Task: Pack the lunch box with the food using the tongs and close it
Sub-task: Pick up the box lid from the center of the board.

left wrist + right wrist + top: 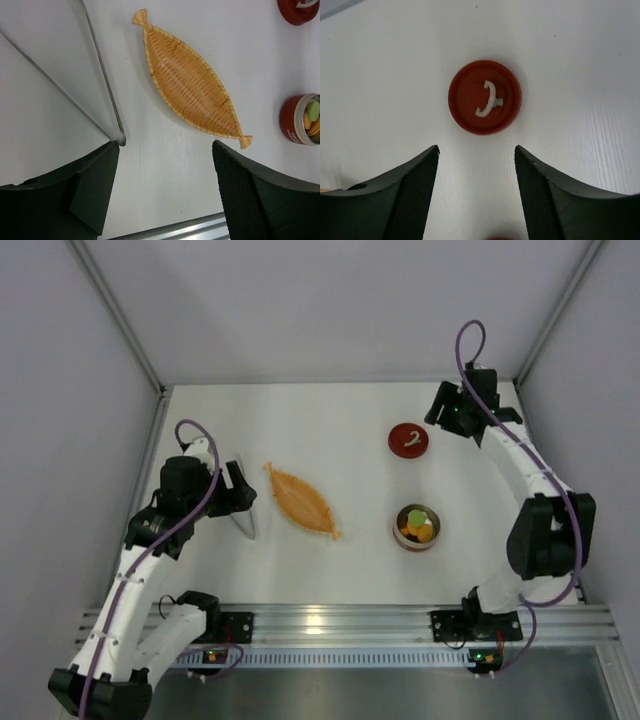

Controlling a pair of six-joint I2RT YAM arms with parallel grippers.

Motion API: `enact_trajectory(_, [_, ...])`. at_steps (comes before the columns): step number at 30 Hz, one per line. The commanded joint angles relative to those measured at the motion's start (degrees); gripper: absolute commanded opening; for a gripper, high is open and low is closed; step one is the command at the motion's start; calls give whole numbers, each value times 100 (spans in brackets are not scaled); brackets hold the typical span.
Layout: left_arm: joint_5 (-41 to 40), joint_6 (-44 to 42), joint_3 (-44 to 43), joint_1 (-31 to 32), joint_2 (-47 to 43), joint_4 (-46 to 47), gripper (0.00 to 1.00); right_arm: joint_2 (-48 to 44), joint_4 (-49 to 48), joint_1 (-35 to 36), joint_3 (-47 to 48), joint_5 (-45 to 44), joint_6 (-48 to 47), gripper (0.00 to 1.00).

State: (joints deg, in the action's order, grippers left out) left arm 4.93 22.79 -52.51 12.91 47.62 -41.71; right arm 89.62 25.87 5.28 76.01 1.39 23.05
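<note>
Orange wicker dish (190, 85) lies between tongs (119, 137) and lunch box (290, 120).

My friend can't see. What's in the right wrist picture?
A round red lid with a white squiggle lies on the white table. The right gripper is open just short of it, its dark fingers not touching it.

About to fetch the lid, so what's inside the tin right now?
The tin holds several food pieces: orange, yellow and green ones show on top. Anything beneath them, and the tin's bottom, is covered.
</note>
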Motion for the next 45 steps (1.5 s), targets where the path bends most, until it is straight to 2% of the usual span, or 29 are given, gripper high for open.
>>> enact_trajectory(1, [183, -195, 56, 63, -629, 189, 80, 1011, 180, 280, 1203, -112, 261, 60])
enact_trajectory(5, [272, -195, 382, 107, -1087, 506, 81, 2048, 638, 535, 2634, -393, 341, 51])
enact_trajectory(10, [1, -117, 452, 510, -1377, 515, 83, 2709, 1122, 562, 3306, -946, 411, 39])
enact_trajectory(15, [-88, -90, 470, 713, -1553, 498, 84, 2534, 895, 562, 2736, -966, 569, 37])
enact_trajectory(26, [-185, -46, 470, 854, -1580, 471, 84, 2648, 771, 553, 2200, -965, 797, 39])
enact_trajectory(45, [-379, -2, 479, 1065, -1527, 462, 84, 2964, 569, 316, 2041, -667, 1088, 41])
